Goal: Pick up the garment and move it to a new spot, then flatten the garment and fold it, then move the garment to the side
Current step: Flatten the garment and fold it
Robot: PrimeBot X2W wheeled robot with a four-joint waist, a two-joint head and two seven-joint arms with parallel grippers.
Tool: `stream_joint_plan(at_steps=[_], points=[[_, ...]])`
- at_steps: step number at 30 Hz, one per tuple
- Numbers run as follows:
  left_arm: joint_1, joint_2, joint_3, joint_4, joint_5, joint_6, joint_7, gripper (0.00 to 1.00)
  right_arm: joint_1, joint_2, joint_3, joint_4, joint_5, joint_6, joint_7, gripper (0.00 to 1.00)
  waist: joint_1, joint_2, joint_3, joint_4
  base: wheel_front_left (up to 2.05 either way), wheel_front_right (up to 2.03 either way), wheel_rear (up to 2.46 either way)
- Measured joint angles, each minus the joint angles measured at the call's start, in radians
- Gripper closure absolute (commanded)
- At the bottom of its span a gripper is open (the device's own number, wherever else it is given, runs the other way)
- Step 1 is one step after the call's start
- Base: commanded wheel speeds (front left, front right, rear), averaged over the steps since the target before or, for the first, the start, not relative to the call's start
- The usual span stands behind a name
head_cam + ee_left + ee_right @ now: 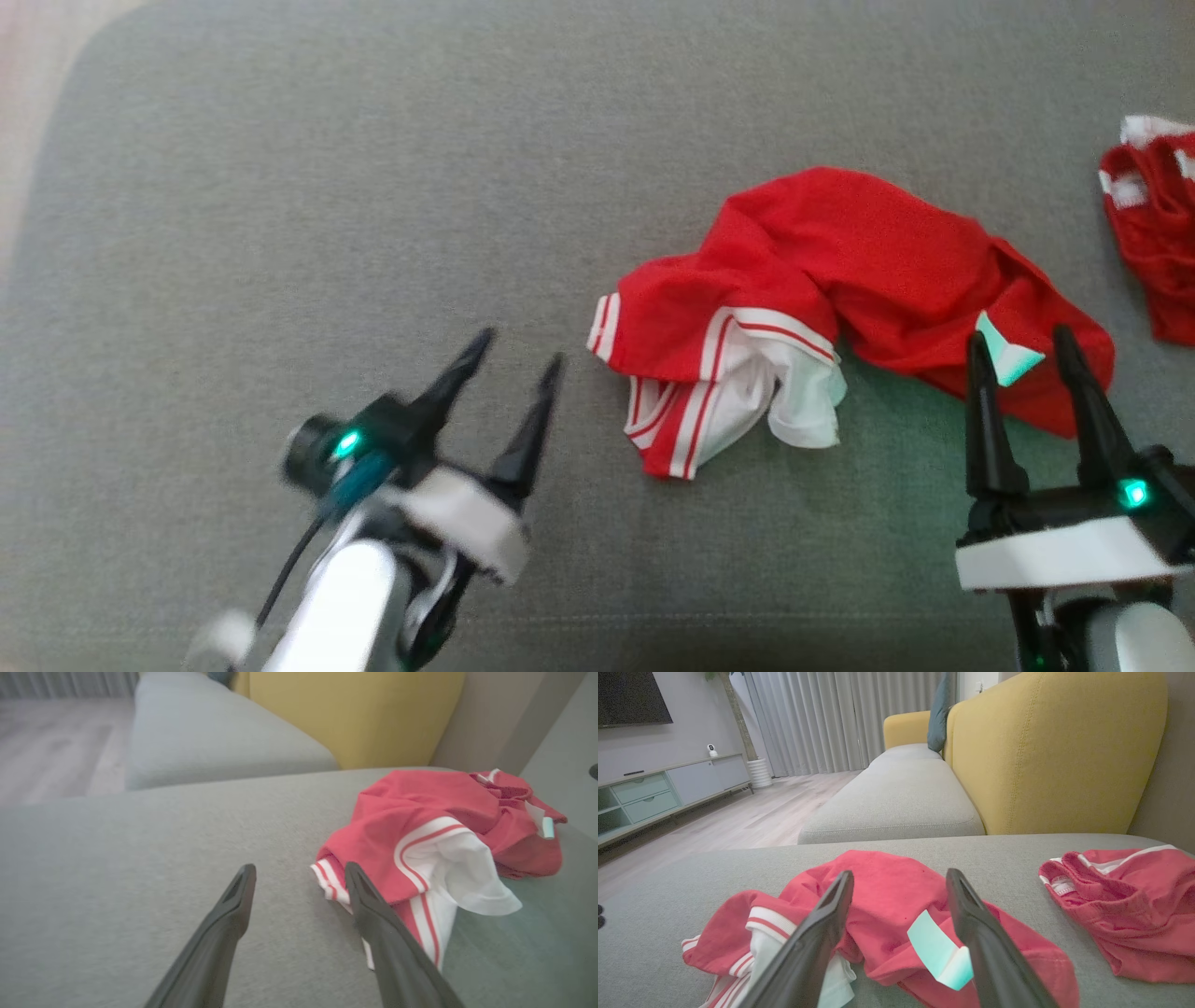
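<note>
On the grey sofa cushion (373,187) the crumpled red white-striped garment (840,252) lies unheld right of centre, the right gripper (1018,334) spread wide at its near edge and the left gripper (521,347) equally wide just beside its striped hem, seemingly poised to lift it.

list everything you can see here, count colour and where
garment: one, red with white trim, crumpled right of centre on the seat
label: one, pale, on that garment's right part
second garment: one, red and white, seat's right edge
seat: one, grey, under both garments
sofa back: one, yellow, behind the seat
pillow: one, teal, on the sofa's far end
curtains: one set, grey, far wall
cabinet: one, pale, left wall
left tool: one, dark, open, left of the garment
right tool: one, dark, open, at the garment's right part
</note>
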Motion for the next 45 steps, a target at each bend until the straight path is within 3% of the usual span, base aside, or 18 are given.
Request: stream_joint_plan(at_steps=[4,15,16,17,18,23,34,39,45], points=[[-0.079,-0.007,-0.052,0.094,-0.119,-0.002,0.118,0.0,-0.034,0.0,0.017,0.009,0.001,0.0,0.0,0.0,0.0001,0.0,0.022,-0.028,0.0,0.0,0.0],[-0.172,-0.007,-0.084,0.198,-0.318,-0.002,0.194,0.0,-0.039,0.0,0.02,0.036,0.02,0.0,-0.001,0.0,0.0,0.0,0.061,-0.084,0.0,0.0,0.0],[-0.175,-0.007,-0.092,0.202,-0.348,-0.002,0.194,0.05,-0.04,0.0,0.02,0.038,0.024,0.0,-0.002,0.0,0.0001,0.0,0.063,-0.087,0.0,0.0,0.0],[-0.177,-0.008,-0.099,0.209,-0.368,-0.002,0.196,0.85,-0.042,0.0,0.02,0.043,0.031,0.0,-0.002,0.0,0.0001,0.0,0.064,-0.09,0.0,0.0,0.0],[-0.177,-0.008,-0.107,0.211,-0.398,-0.002,0.208,1.0,-0.045,0.0,0.02,0.048,0.031,0.0,-0.002,0.0,0.0001,0.0,0.065,-0.093,0.0,0.0,0.0],[-0.194,0.004,-0.12,0.182,-0.439,-0.002,0.143,1.0,-0.056,0.0,0.019,0.056,0.046,0.0,-0.005,0.0,0.0,0.0,0.068,-0.106,0.0,0.0,0.0],[-0.321,0.007,0.011,0.109,-0.465,0.032,0.043,1.0,-0.058,0.0,0.02,0.082,0.095,0.0,-0.006,0.0,0.0,0.0,0.085,-0.146,0.0,0.0,0.0],[-0.395,0.022,0.077,0.192,-0.478,0.078,0.025,1.0,-0.064,0.0,0.024,0.097,0.1,0.0,-0.014,0.0,0.0,0.0,0.101,-0.172,0.0,0.0,0.0],[-0.465,0.045,0.145,0.382,-0.512,0.087,0.006,1.0,-0.084,0.0,0.029,0.11,0.109,0.0,-0.024,0.0,0.0001,0.0,0.122,-0.196,0.0,0.0,0.0]])
